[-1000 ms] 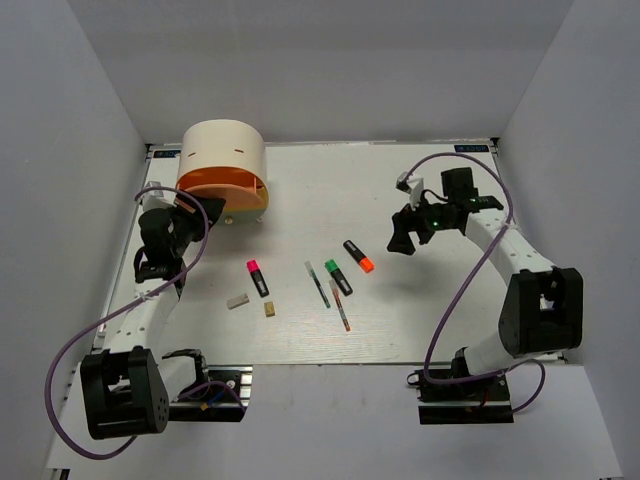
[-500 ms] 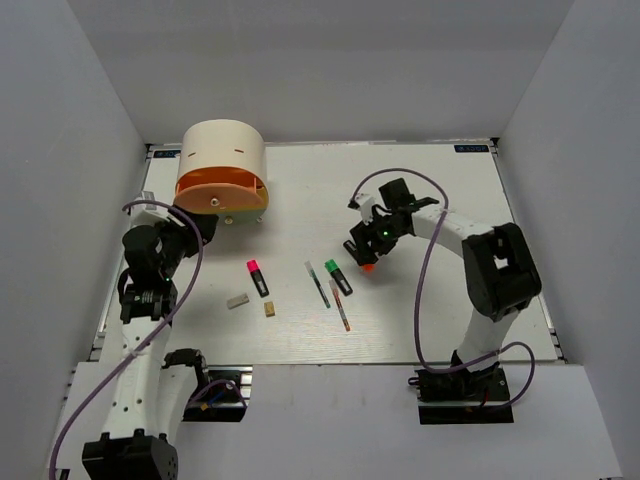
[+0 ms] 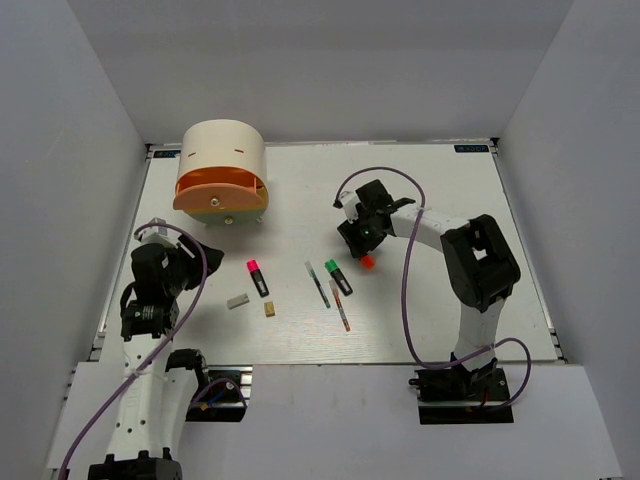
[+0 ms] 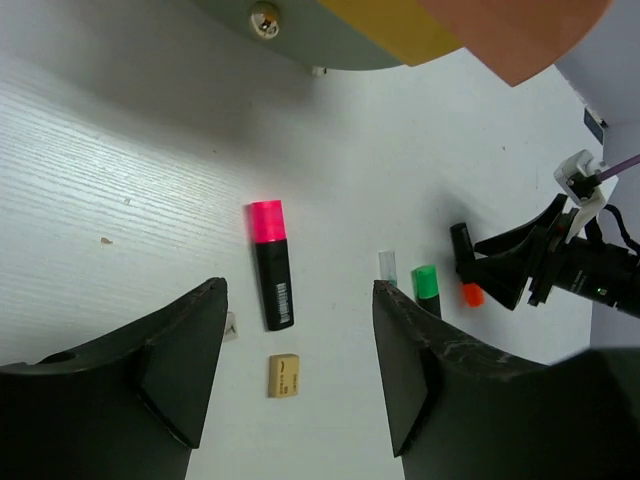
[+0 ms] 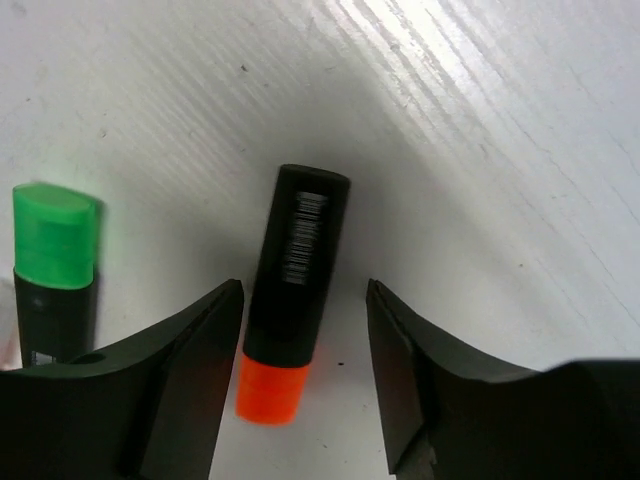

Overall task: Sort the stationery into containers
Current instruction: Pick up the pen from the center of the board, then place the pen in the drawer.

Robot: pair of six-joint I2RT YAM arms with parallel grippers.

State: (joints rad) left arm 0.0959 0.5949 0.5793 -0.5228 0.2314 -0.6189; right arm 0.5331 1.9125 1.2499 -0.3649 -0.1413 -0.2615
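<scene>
My right gripper [image 3: 358,240] is open and low over the table, its jaws on either side of the orange highlighter [image 5: 292,290], which lies flat; only its orange end [image 3: 367,262] shows from above. The green highlighter [image 3: 338,276] lies just to its left, and also shows in the right wrist view [image 5: 55,270]. Two thin pens [image 3: 318,284] [image 3: 340,306] lie beside it. The pink highlighter [image 3: 258,277], grey block [image 3: 237,300] and tan block [image 3: 270,309] lie left of centre. My left gripper [image 3: 175,265] is open and empty, to the left of the pink highlighter [image 4: 271,265] and the tan block [image 4: 283,375]. The cream drum [image 3: 222,155] with orange and yellow trays [image 3: 215,190] stands far left.
White walls enclose the table on three sides. The trays' edge [image 4: 400,25] and a small knob [image 4: 265,17] hang over the top of the left wrist view. The right arm's purple cable loops above the table's right half [image 3: 410,290].
My right gripper has moved left and down until its jaws straddle the orange highlighter. My left arm has drawn back from the drum toward the near edge.
</scene>
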